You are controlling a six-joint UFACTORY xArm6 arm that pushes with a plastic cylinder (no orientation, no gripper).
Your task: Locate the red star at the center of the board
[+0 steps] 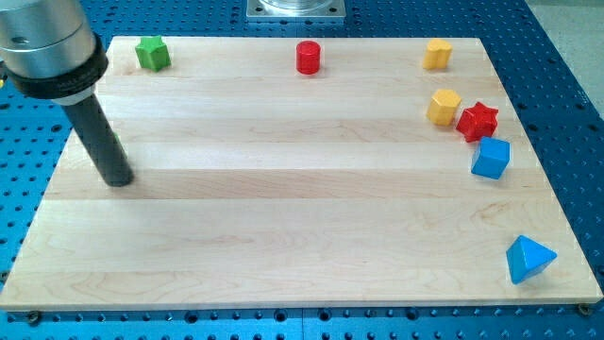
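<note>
The red star [478, 120] lies near the board's right edge, touching a yellow hexagon block [444, 107] on its left and close above a blue cube [491, 158]. My tip [119, 179] rests on the board at the view's left, far from the red star. The rod rises up and to the left from the tip.
A green star block [152, 53] sits at the top left, a red cylinder [309, 58] at the top middle, a yellow block [436, 54] at the top right. A blue triangular block [528, 259] lies at the bottom right. The wooden board [283, 227] sits on a blue perforated table.
</note>
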